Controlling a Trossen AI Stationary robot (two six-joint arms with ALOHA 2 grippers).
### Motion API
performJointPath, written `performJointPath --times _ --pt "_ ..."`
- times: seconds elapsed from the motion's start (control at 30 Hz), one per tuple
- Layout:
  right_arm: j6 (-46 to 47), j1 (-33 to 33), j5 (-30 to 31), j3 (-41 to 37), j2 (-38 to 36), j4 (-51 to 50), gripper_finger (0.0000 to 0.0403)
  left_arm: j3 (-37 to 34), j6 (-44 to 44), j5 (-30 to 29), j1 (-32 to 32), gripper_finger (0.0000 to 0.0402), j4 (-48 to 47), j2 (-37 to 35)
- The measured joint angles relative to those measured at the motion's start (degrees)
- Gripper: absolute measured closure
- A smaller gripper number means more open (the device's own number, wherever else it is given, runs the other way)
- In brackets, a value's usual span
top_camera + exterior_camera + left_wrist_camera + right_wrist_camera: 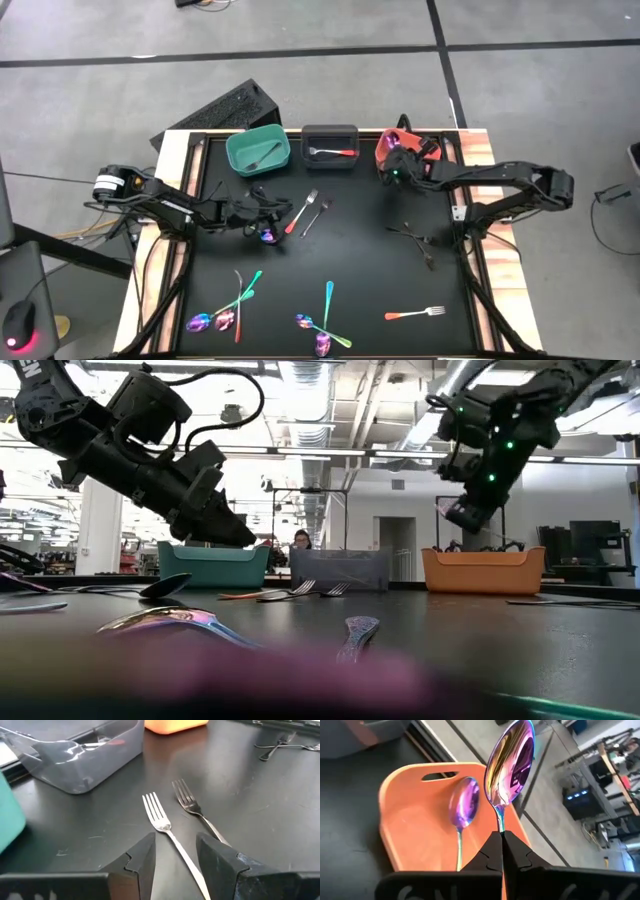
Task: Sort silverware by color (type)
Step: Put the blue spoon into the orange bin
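My right gripper is shut on an iridescent purple-teal spoon over the orange bin, at the far right of the table. A second iridescent spoon lies inside that bin. My left gripper stands open near the table's left middle, just above the mat. Its fingers stand on either side of the handle of a fork that lies flat, and they touch nothing. A dark fork lies beside it. In the high view these are the two forks ahead of the left gripper. My right gripper pinches the spoon's thin handle between its two fingertips, close to the bowl. The spoon runs on in line with the fingers, bowl foremost. It is lifted clear, its bowl above the orange bin.
The teal bin holds a dark utensil, and the dark grey bin holds an orange-handled fork. Dark forks lie at the right. Iridescent and teal pieces and an orange fork lie near the front edge.
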Motion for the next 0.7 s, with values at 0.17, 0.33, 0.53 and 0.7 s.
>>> performJointPath --times 0.17,0.33,0.53,0.7 --pt "-3.46 -1.42 -0.98 -2.31 0.01 4.49 0.0396 0.00 0.37 -2.13 0.00 0.0274 0.00 0.00" --pt "-5.51 -3.00 -0.98 -2.39 0.02 5.02 0.0396 0.00 1.64 -2.28 0.00 0.0274 0.11 0.00" --pt "-6.78 -5.52 -5.72 -2.39 0.02 5.00 0.0396 0.00 1.66 -2.28 0.00 0.0274 0.15 0.00" --pt "-7.12 -7.90 -10.53 -2.39 0.02 4.94 0.0390 0.00 1.67 -2.28 0.00 0.0274 0.19 0.00"
